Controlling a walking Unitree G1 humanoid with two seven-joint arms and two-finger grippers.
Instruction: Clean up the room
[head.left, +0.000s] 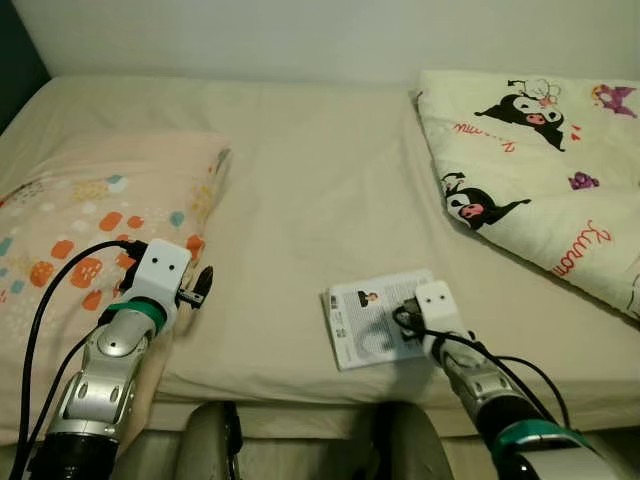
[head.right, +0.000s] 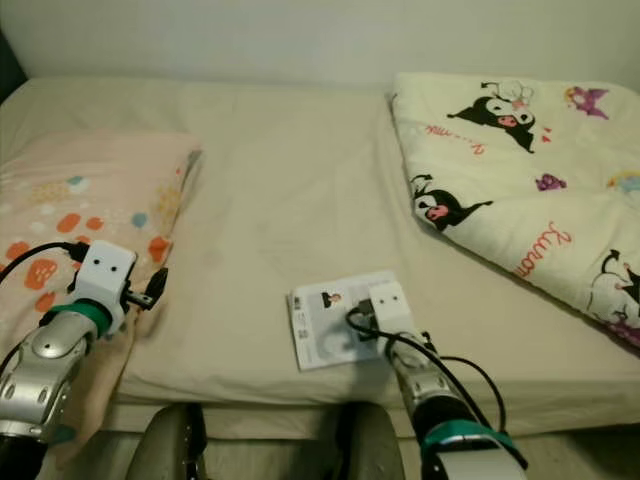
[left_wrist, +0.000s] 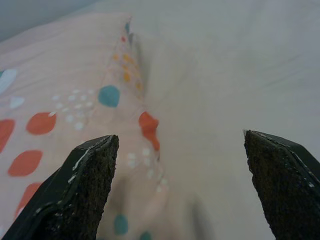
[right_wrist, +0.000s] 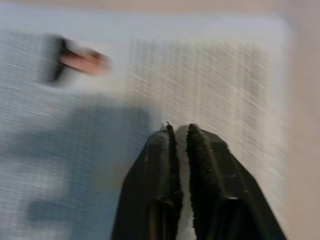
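The right gripper (right_wrist: 178, 135) has its fingers nearly together above the printed book (head.left: 368, 318), which lies flat on the bed sheet (head.left: 300, 190) near the mattress's front edge, between the spotted pillow (head.left: 90, 210) and the cartoon-print quilt (head.left: 540, 160). Thin paper could slip out or crumple if lifted by so little. The left gripper (left_wrist: 182, 175) hovers spread wide beside the pillow, holding nothing.

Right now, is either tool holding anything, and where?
Left tool is open, holding nothing. Right tool is shut above the book, holding nothing.
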